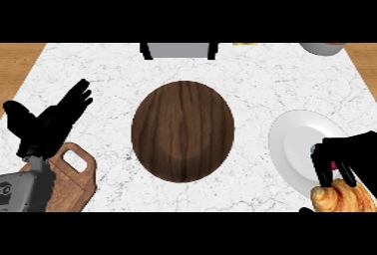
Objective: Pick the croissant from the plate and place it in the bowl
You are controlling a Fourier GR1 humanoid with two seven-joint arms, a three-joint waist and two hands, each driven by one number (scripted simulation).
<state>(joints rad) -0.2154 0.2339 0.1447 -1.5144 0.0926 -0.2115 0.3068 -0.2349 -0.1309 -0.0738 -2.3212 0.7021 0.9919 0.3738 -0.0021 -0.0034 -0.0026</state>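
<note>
At the lower right edge of the head view, the right hand (344,154) is reaching down over the near rim of the white plate (294,137), its fingers curling onto the croissant (344,198). The croissant is lying directly under and just nearer than the fingertips, touching them, at the plate's near edge, partly cut off by the bottom of the view. Whether it is resting on the plate or being raised off it cannot be told from this angle.

By my judgement the task is sitting in its early part: the grasp is being made or has just closed, and nothing is lying in the dark wooden bowl (182,130), which is standing at the middle of the marble counter (250,74), well apart from the croissant and to its left. Lifting, carrying across and setting the croissant down in the bowl are all remaining.

Over at the left edge the left hand (46,122) is resting with fingers spread and pointing up, above a wooden cutting board (77,174), holding nothing.
</note>
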